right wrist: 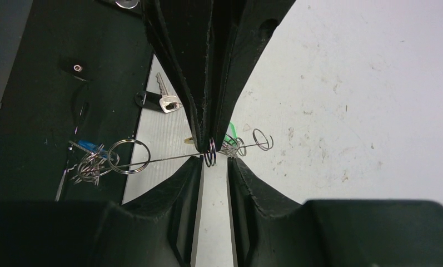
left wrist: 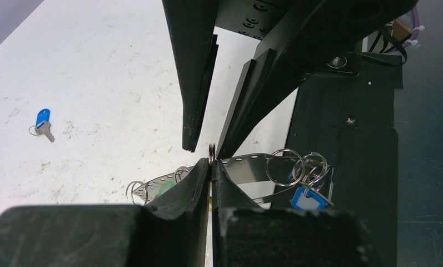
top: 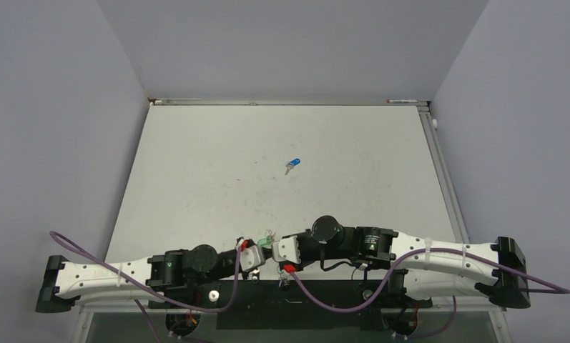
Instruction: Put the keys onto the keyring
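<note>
Even, diffuse overhead light; the table (top: 196, 179) reads bright, with soft shadows at its near edge. Wrist views: foreground dark, blurred.

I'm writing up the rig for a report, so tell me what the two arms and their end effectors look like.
Both the left arm and right arm have white shells and black joint housings with small green lit marks. Purple cables run along each. The left end effector and right end effector have white bases and tapering black fingers.
</note>
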`<state>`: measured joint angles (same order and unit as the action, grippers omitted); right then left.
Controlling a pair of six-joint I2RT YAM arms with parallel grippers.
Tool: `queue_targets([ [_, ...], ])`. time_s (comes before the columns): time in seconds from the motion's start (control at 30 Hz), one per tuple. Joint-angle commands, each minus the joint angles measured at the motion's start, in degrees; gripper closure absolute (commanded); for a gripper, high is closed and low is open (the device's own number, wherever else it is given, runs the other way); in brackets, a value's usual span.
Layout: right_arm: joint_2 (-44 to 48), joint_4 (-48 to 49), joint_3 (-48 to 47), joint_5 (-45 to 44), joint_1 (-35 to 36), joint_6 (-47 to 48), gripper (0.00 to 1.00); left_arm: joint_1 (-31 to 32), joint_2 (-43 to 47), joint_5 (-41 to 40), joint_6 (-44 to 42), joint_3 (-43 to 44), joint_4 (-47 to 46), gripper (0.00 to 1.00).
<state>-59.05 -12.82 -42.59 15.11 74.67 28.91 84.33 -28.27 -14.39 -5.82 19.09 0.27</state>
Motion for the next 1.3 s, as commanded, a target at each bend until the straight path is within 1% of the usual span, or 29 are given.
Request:
queue_targets([
  [0.0, 0.41, 3.4, -1.67, 1.45, 0.22, -0.67, 0.77, 0.39, 0.13, -0.37, -0.59, 1.56, -3.89, 1.0],
  [0.2, -0.06, 3.75, -1.32, 1.91, 0.28, -0.71, 0.83, 0.39, 0.55, 0.88, -0.74, 1.05, -5.06, 1.0],
  [0.3, -0.59, 3.78, -1.03, 1.68, 0.25, -0.52, 0.94, 0.39, 0.92, 1.42, -0.85, 1.03, -5.19, 1.0],
  [0.5, 0.12, 6.12, 0.42, -0.6, 0.14, -0.37, 0.95, 0.39, 1.33, 2.11, -0.79, 0.38, -5.88, 1.0],
  [0.57, 0.68, 6.57, 0.72, -1.57, 0.04, -0.35, 0.95, 0.39, 1.63, 1.42, -0.49, -0.02, -6.25, 0.93],
  [0.6, 0.99, 6.72, 0.87, -1.91, 0.0, -0.31, 0.95, 0.39, 1.95, 1.13, -0.28, -0.28, -6.47, 0.88],
  [0.63, 1.42, 7.0, 1.04, -2.17, -0.12, -0.29, 0.95, 0.39, 2.36, 1.02, -0.24, -0.55, -6.69, 0.79],
  [0.7, 2.23, 7.69, 1.48, -2.69, -0.22, -0.42, 0.95, 0.39, 3.23, 0.54, -0.11, -1.01, -6.94, 0.71],
  [0.77, 2.8, 7.82, 1.63, -3.04, -0.24, -0.46, 0.95, 0.39, 3.87, 0.11, 0.06, -1.15, -6.89, 0.67],
  [0.93, 3.94, 8.16, 1.76, -4.1, -0.39, -0.39, 0.95, 0.48, 4.12, -0.17, 0.6, -0.88, -6.03, 0.61],
  [1.07, 5.95, 9.28, 2.35, -4.92, -0.37, -0.63, 0.95, 0.52, 5.94, -1.74, 1.46, -1.32, -5.55, 0.61],
  [1.27, 8.06, 10.39, 3.01, -4.12, -0.32, -1.33, 0.95, 0.48, 12.25, -2.2, 1.58, -5.31, -8.62, 0.71],
])
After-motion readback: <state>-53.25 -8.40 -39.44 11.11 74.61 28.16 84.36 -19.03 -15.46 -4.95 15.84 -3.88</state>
